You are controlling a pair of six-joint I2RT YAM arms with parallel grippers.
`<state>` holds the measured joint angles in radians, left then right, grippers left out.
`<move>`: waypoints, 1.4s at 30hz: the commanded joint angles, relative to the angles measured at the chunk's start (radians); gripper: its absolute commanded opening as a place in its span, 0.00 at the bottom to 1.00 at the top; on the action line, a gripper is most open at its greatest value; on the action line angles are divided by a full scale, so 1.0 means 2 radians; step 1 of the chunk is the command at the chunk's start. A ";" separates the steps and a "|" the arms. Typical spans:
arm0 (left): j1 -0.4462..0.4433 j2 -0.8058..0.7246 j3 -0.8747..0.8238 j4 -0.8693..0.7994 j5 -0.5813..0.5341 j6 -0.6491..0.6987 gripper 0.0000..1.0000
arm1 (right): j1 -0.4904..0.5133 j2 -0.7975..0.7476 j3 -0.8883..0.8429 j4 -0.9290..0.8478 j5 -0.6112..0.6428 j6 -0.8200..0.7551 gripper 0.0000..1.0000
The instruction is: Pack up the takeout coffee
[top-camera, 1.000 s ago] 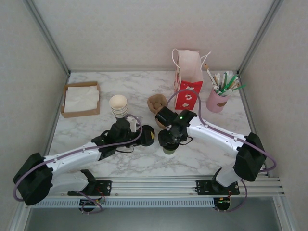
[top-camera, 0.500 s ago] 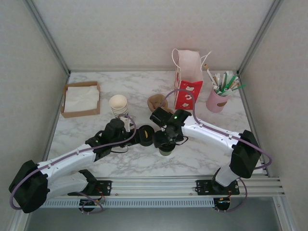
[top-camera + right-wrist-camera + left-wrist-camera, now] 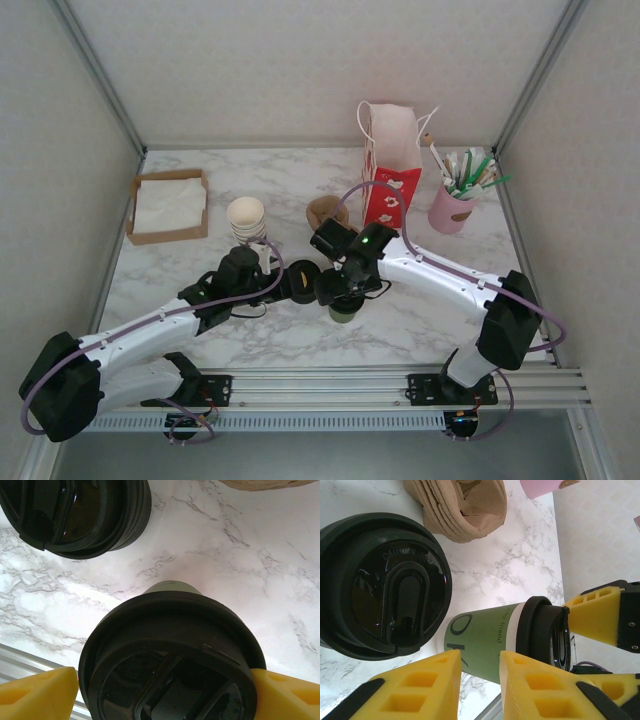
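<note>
Marble table took up the whole cell floor, both arms reaching in toward its middle. Left arm came in low from the near left, right arm from the near right. At the back stood a red-and-white paper bag, upright with its mouth open. A cardboard box of napkins sat far left, a pink cup of stirrers far right. Stack of lidless cups stood mid-table, with a stack of brown sleeves between it and the bag. Stack of black lids sat just in front of those, right beside the left gripper. Left gripper's yellow fingers were parted by a narrow gap, nothing between them. The takeout coffee was at the near middle of the table, just right of the lid stack, directly under the right gripper. Green cup, white band, black lid on. Right gripper's yellow pads sat against the lid rim on both sides, clamped on it. Couldn't tell whether the cup base was on the marble.
</note>
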<state>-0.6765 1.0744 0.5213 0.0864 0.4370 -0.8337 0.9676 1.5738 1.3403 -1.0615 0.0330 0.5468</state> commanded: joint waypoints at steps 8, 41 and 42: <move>0.005 0.009 0.002 0.000 0.007 0.009 0.26 | 0.010 0.025 0.003 -0.005 0.020 -0.013 0.84; 0.001 0.037 0.012 0.024 0.029 0.002 0.21 | 0.024 -0.011 -0.026 0.033 0.030 -0.035 0.99; 0.000 0.038 0.015 0.024 0.031 0.002 0.21 | 0.024 -0.009 -0.027 0.033 0.027 -0.038 0.99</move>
<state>-0.6769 1.1446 0.5217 0.1032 0.4717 -0.8341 1.0004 1.5661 1.3075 -0.9985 0.1024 0.4896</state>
